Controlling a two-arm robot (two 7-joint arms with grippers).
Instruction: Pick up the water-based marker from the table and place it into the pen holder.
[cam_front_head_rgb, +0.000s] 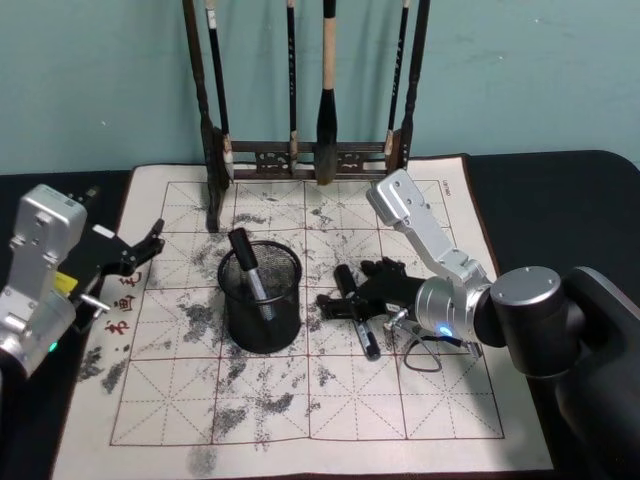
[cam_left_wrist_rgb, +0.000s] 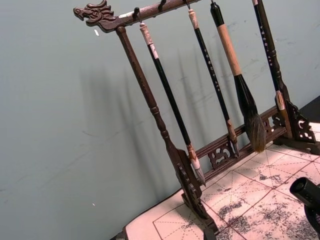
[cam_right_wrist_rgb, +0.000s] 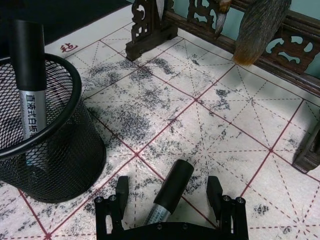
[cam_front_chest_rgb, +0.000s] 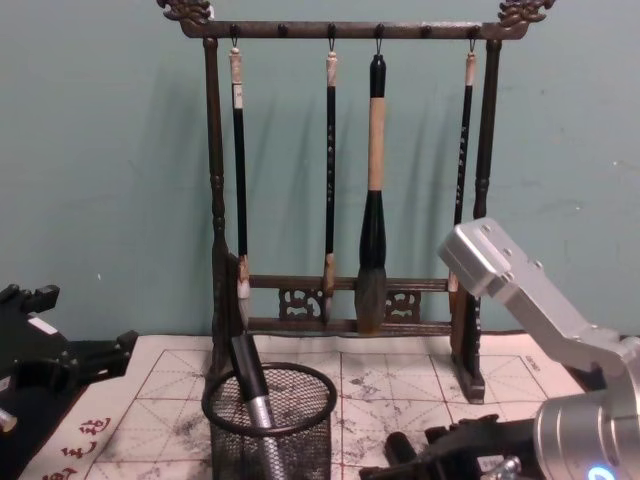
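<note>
1. In the right wrist view, the right gripper (cam_right_wrist_rgb: 168, 183) is spread wide, one finger on each side of the black-capped grey water-based marker (cam_right_wrist_rgb: 175, 186), which lies on the ink-stained gridded paper mat (cam_right_wrist_rgb: 210, 115).
2. The head view places this marker just right of the round black wire-mesh pen holder (cam_front_head_rgb: 265, 322), which contains a second black-capped marker (cam_front_head_rgb: 247, 262).
3. The left gripper (cam_front_head_rgb: 140, 250) hangs at the mat's left edge.
4. The chest view shows the full height of the dark wooden brush rack (cam_front_chest_rgb: 213, 150).
</note>
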